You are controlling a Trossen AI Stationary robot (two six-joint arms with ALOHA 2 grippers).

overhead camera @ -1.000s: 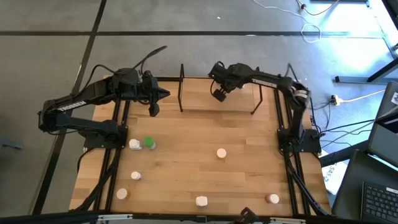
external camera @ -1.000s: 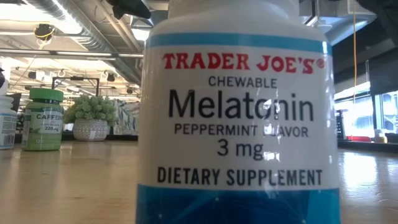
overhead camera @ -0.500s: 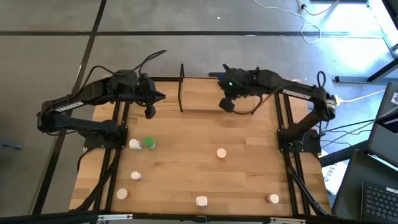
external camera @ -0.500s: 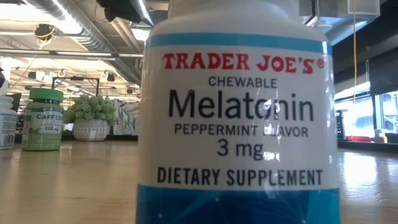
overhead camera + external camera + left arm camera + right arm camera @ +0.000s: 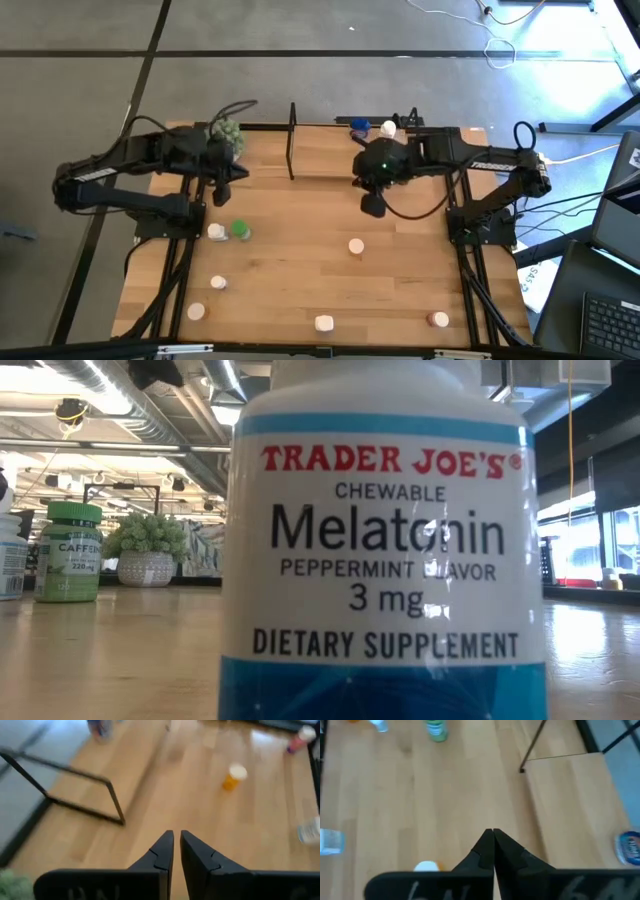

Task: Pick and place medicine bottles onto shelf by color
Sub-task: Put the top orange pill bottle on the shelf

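The shelf [image 5: 335,165], a light-wood board between black end frames, sits at the table's far middle. A blue bottle [image 5: 358,127] and a white-capped bottle [image 5: 388,128] stand at its far edge. My right gripper [image 5: 372,207] hangs shut and empty just in front of the shelf. My left gripper [image 5: 222,193] is shut and empty left of the shelf, above a white bottle [image 5: 216,232] and a green bottle [image 5: 240,230]. An orange bottle [image 5: 356,245] stands mid-table. In the right wrist view the blue bottle [image 5: 627,847] stands on the shelf board [image 5: 570,805].
Several more bottles stand toward the near edge, among them a pink-red one [image 5: 438,319] and a white one [image 5: 323,322]. A green plant ball [image 5: 228,131] sits at the far left. A large melatonin bottle [image 5: 380,540] fills the low view.
My right gripper has drawn away from above the shelf toward the table's near edge, staying shut, as its arm swung round. My left gripper has drifted toward the table's left and near edges, still shut. No bottle has moved.
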